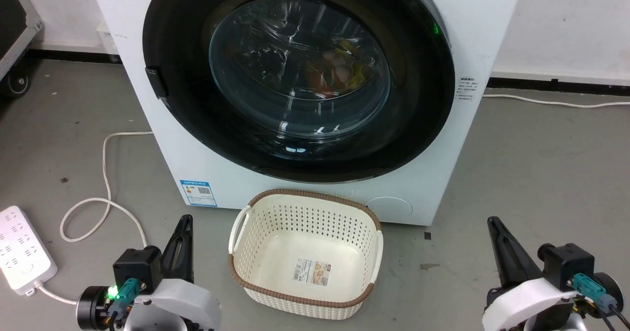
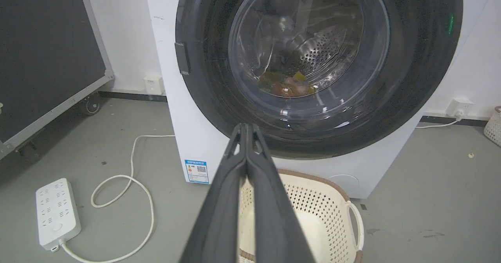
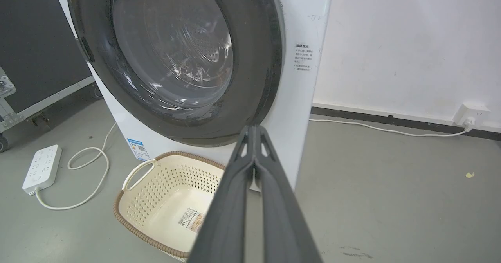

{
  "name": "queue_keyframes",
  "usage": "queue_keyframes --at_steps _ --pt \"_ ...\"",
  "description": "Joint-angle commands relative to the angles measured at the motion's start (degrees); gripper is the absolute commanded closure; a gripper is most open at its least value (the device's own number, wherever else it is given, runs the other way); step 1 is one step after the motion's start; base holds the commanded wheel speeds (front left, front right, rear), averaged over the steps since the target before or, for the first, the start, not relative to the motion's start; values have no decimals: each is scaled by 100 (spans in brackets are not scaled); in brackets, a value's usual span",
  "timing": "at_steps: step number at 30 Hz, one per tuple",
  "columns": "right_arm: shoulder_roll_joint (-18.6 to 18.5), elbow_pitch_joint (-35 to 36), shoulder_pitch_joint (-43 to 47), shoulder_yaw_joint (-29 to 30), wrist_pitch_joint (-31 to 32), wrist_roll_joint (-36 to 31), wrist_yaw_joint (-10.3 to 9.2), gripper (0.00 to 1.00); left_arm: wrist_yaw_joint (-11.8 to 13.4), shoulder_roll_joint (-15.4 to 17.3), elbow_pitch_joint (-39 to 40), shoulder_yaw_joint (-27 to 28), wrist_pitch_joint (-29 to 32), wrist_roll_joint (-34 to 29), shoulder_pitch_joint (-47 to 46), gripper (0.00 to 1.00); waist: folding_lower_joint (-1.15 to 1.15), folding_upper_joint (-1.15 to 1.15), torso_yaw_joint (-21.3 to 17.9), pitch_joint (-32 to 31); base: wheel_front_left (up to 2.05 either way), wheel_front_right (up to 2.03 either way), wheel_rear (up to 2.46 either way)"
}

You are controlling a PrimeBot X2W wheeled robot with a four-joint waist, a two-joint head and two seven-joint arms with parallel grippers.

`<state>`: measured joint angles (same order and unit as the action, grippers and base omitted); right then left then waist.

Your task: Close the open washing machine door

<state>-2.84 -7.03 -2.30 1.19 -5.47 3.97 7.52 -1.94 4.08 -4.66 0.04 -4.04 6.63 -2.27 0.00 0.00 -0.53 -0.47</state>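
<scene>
The white washing machine [image 1: 167,139] [image 2: 168,110] [image 3: 301,94] stands straight ahead. Its round washing machine door [image 1: 418,124] [image 2: 415,90] [image 3: 254,59] with the wide glossy black rim lies flat against the front, with a dark handle notch at its left side. Coloured laundry shows through the bulging glass. My left gripper [image 1: 186,218] [image 2: 245,126] is shut and empty, low at the left, well short of the machine. My right gripper [image 1: 492,221] [image 3: 254,128] is shut and empty too, low at the right.
A cream perforated basket [image 1: 266,222] [image 2: 344,204] [image 3: 137,173] with a brown rim stands on the floor before the machine, between my grippers. A white power strip [image 1: 19,252] and its looped cable [image 1: 106,173] lie at the left. A black wheeled case [image 2: 43,59] stands further left.
</scene>
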Motion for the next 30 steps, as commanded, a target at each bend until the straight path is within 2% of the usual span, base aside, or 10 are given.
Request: queue_keyframes --at_steps 1,30 --pt "-2 73 108 -16 53 -64 -2 100 33 -27 53 -1 24 -68 88 100 0 0 2 2 0 0 0" --pt "-3 448 181 -77 348 -263 -3 100 129 -83 299 -3 250 -423 171 100 0 0 33 29 0 0 0"
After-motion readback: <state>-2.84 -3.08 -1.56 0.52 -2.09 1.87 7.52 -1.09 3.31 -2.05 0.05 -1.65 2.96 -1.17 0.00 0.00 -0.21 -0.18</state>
